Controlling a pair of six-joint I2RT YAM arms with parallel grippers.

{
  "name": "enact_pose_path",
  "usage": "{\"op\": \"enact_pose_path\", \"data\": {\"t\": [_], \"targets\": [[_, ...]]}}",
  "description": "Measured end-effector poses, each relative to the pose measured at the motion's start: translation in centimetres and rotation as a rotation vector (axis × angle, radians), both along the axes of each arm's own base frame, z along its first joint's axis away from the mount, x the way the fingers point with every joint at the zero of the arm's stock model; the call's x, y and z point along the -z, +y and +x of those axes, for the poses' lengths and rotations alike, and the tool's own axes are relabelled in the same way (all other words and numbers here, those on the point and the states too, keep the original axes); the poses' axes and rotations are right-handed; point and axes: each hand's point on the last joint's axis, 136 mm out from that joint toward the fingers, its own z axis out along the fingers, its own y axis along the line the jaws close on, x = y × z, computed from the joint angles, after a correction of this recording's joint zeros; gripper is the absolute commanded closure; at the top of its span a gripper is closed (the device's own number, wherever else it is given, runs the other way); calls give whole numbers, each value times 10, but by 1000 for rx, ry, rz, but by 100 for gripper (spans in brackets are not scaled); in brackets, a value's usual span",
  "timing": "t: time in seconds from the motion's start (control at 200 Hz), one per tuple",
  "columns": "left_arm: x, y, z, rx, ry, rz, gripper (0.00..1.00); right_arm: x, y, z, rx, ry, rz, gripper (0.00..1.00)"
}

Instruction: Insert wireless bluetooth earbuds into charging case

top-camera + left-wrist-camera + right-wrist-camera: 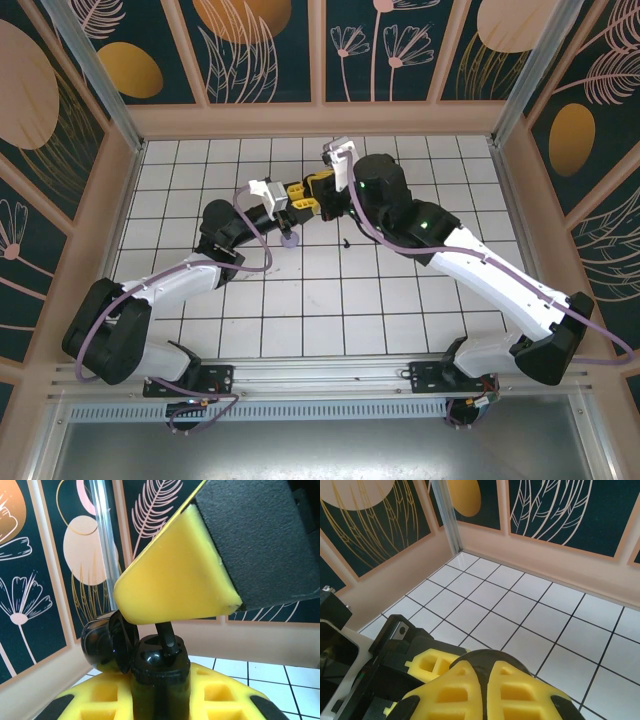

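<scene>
My left gripper [160,700] is shut on a black charging case [160,672], held upright between its yellow fingers with the lid [107,640] swung open to the left. One socket of the case is empty. My right gripper [180,575] comes in from above, shut on a black earbud [167,637] whose tip is at the case's other socket. In the right wrist view the right gripper [485,680] has its pads pressed together over the round black case [492,659]. From above, the left gripper [297,197] and right gripper [318,190] meet over the far middle of the table.
A small lilac item [290,240] lies on the white tiled table [400,300] just below the grippers, and a tiny dark item [346,242] lies to its right. Patterned walls close in the table at the back and sides.
</scene>
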Motion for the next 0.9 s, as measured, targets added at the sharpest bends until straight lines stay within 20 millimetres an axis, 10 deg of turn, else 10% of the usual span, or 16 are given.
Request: {"op": "enact_pose_path", "data": {"t": [0.37,0.581,0.901], "targets": [[5,0,2,0,30,11,100,16,7,-6,-56,-69,-98,94],[6,0,2,1,35,9,100,15,7,-5,-40,-64,-94,54],[-6,1,3,-8,9,-43,100,-36,-13,13,56,-11,75,34]]}}
